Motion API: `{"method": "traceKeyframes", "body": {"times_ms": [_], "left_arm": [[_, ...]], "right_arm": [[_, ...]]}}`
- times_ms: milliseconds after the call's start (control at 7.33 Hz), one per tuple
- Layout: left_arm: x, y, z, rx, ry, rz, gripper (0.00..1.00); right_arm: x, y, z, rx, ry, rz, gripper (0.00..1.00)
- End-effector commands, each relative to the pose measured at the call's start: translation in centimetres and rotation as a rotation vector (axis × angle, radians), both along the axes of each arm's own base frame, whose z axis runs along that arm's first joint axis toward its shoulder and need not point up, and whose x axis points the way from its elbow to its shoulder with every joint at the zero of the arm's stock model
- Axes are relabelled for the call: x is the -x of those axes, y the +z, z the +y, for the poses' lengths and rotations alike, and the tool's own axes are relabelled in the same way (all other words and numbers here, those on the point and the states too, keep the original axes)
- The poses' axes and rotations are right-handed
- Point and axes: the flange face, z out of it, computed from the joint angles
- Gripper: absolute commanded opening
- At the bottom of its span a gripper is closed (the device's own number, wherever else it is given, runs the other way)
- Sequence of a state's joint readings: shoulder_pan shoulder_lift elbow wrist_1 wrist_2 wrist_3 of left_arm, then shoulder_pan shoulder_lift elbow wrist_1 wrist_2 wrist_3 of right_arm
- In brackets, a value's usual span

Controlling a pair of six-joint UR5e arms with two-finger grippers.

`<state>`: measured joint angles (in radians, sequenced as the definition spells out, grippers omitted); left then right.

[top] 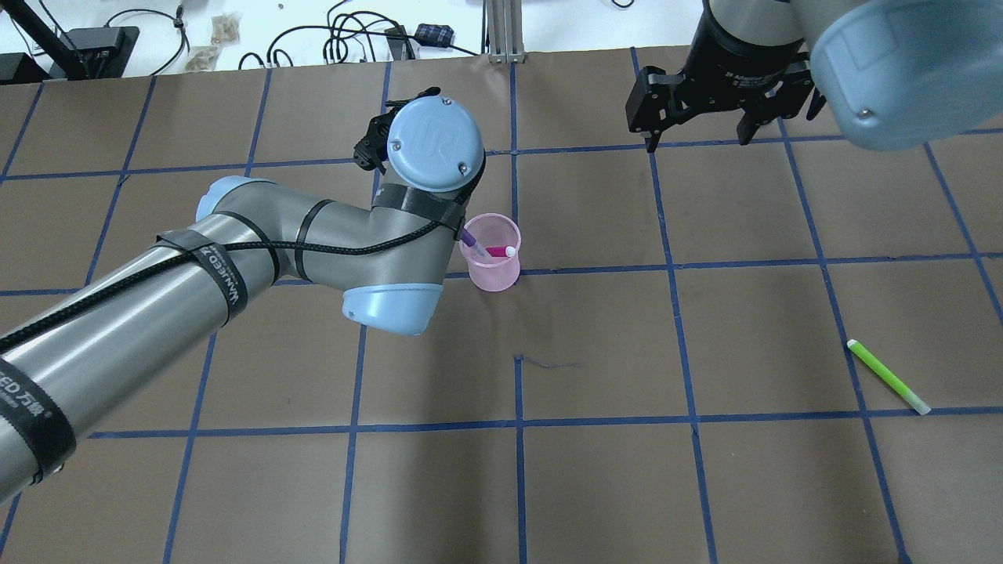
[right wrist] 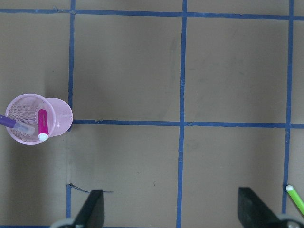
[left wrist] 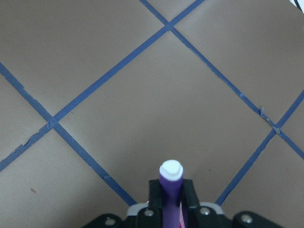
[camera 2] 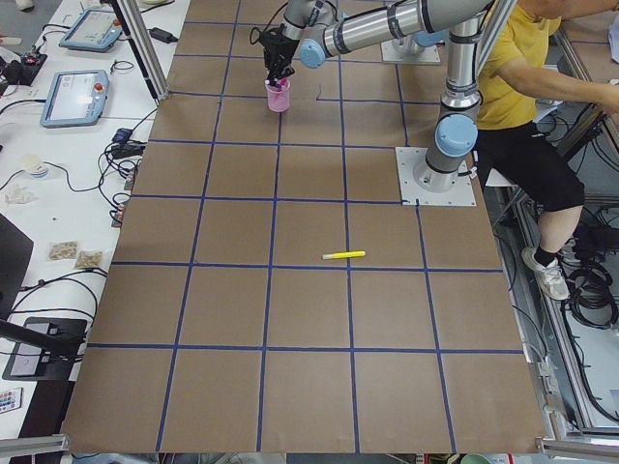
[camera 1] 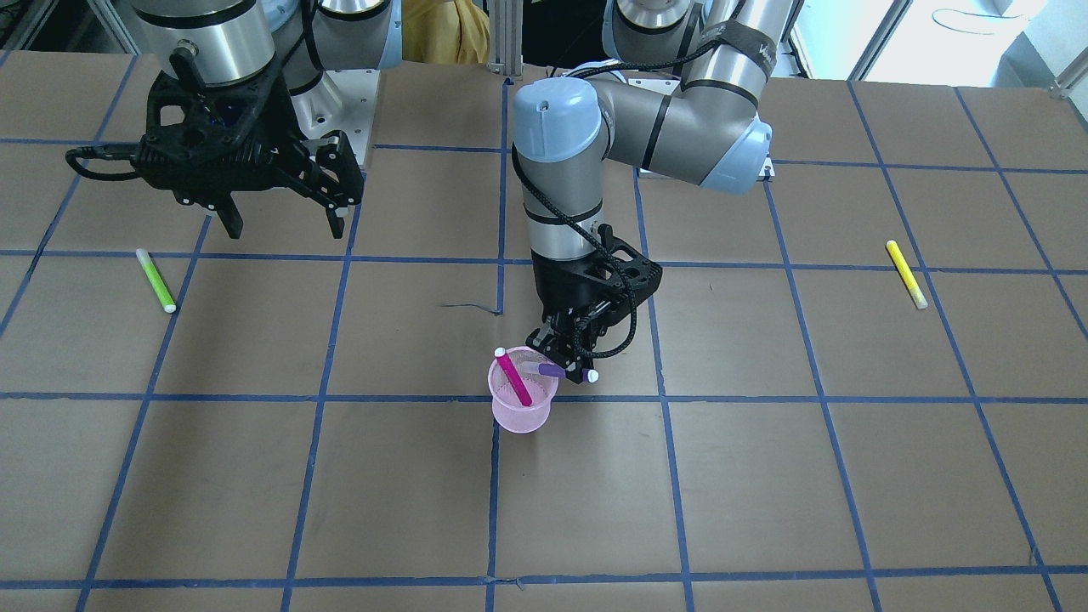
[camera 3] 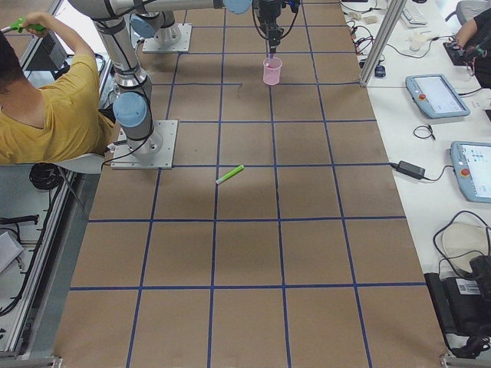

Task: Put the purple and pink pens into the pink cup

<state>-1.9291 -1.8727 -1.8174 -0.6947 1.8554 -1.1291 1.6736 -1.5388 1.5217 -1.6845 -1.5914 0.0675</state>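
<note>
The pink mesh cup [camera 1: 522, 412] stands upright near the table's middle; it also shows in the overhead view [top: 495, 270] and the right wrist view [right wrist: 59, 118]. The pink pen [camera 1: 514, 380] leans inside it, white cap up. My left gripper [camera 1: 568, 364] is shut on the purple pen [camera 1: 552, 371] right beside the cup's rim. The pen is tilted, and one end reaches over the cup's mouth [top: 470, 237]. The left wrist view shows the purple pen [left wrist: 170, 194] clamped between the fingers. My right gripper [camera 1: 280, 223] hangs open and empty, far from the cup.
A green pen [camera 1: 155, 280] lies on the table on my right side, also seen from overhead [top: 887, 377]. A yellow pen [camera 1: 906, 274] lies on my left side. Blue tape lines grid the brown table. An operator in yellow sits behind the robot bases.
</note>
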Motion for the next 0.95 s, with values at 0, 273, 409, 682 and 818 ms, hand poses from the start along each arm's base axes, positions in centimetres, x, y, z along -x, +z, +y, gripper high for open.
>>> {"method": "traceKeyframes", "body": {"times_ms": [0,273,409,682,818], "left_arm": [[0.1,0.1,-0.2,0.005,0.012,0.002,0.00],[0.5,-0.9,-0.5,-0.001,0.045,0.015,0.00],[0.8,-1.2,-0.5,-0.005,0.042,0.012,0.00],[1.2,-1.1,-0.3,0.000,0.037,0.015,0.11],[1.2,-1.1,-0.3,0.000,0.037,0.015,0.30]], "right_arm": [[0.0,0.0,0.0,0.000,0.001,0.001,1.00],[0.0,-0.1,0.0,-0.002,0.001,0.003,1.00],[0.0,-0.1,0.0,-0.002,0.001,0.003,1.00],[0.0,-0.1,0.0,-0.002,0.000,0.003,1.00],[0.0,-0.1,0.0,-0.002,0.000,0.004,1.00]]}}
